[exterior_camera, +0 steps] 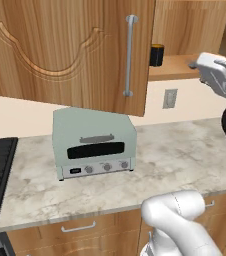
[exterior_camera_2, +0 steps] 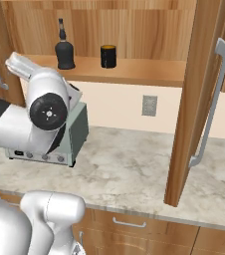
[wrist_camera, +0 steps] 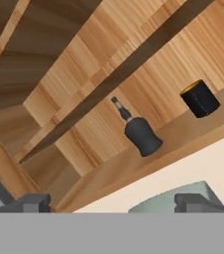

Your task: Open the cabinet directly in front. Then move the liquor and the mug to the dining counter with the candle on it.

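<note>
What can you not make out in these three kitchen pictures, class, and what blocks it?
- Liquor: hidden in the left base view behind the cabinet door.
- Mug: its handle cannot be made out; too small in the right base view.
- Toaster oven: mostly covered by the arm in the right base view.
- Tool: only its two fingertips show, wide apart, at the hand view's bottom.

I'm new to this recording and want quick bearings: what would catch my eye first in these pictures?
The open cabinet stands out: on its shelf a near-black liquor stands left of a black mug, the two apart. Its wooden doors hang swung wide over the marble counter. Below, a pale green toaster oven sits on that counter, and the gripper points up at the shelf, open and empty.
</note>
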Available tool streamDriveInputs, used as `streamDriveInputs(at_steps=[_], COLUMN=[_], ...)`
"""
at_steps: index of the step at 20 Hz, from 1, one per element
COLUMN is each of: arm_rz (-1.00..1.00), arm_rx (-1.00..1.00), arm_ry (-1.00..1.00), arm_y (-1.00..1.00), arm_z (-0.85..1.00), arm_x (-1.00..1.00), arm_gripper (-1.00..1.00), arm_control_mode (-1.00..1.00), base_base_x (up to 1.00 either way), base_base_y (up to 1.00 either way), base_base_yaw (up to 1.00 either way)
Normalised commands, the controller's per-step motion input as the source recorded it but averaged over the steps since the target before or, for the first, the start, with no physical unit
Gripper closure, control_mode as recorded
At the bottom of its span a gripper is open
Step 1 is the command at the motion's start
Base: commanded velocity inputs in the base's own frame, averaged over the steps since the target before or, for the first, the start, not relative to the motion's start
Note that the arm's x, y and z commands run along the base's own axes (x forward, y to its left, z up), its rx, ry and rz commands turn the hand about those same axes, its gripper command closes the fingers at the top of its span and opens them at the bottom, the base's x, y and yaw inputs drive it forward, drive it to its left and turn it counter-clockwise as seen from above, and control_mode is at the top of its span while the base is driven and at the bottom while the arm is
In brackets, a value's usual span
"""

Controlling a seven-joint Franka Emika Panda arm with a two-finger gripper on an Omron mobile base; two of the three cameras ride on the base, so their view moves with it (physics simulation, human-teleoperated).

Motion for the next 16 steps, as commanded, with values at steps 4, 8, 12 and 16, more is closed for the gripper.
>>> streamDriveInputs(at_steps=[4, 8, 12, 16], arm_rz=[0.00, 0.00, 0.02, 0.15], arm_rx=[0.00, 0.00, 0.00, 0.00], arm_ry=[0.00, 0.00, 0.01, 0.09], arm_y=[0.00, 0.00, 0.17, 0.40], arm_z=[0.00, 0.00, 0.00, 0.00], arm_x=[0.84, 0.75, 0.51, 0.34], arm_gripper=[-1.00, -1.00, -1.00, -1.00], arm_control_mode=[-1.00, -1.00, -1.00, -1.00], base_base_x=[0.00, 0.00, 0.00, 0.00], base_base_y=[0.00, 0.00, 0.00, 0.00], base_base_yaw=[0.00, 0.00, 0.00, 0.00])
